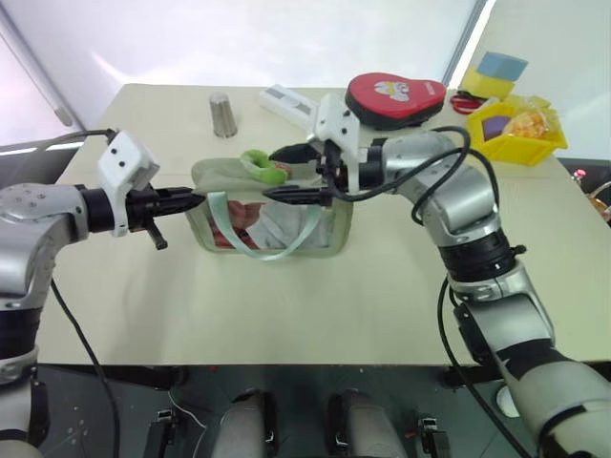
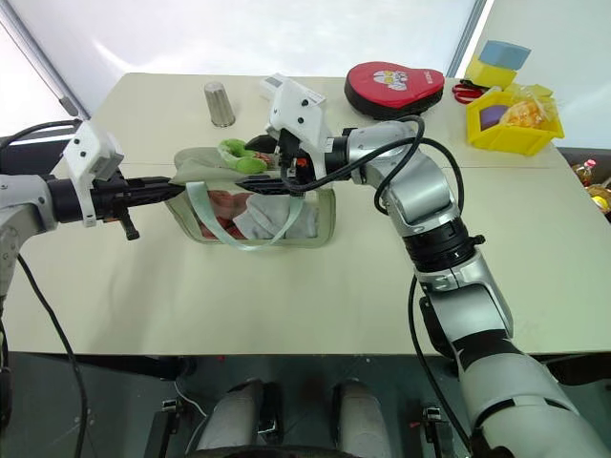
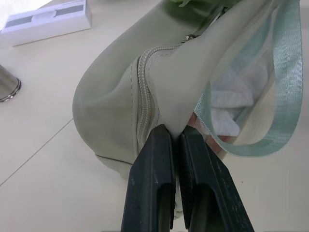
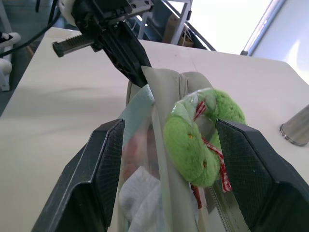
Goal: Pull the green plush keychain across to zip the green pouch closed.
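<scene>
One green pouch at table middle, one loop strap hanging in front. One green plush keychain on pouch top, between spread fingers of right gripper, not pinched. Left gripper clamped on pouch end fabric. Behind: one metal cup, one red case, one yellow bin.

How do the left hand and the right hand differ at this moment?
The left hand is shut, pinching the end of the green pouch; the right hand is open, its fingers on either side of the green plush keychain, not yet closed on it. Both are at the pouch.
</scene>
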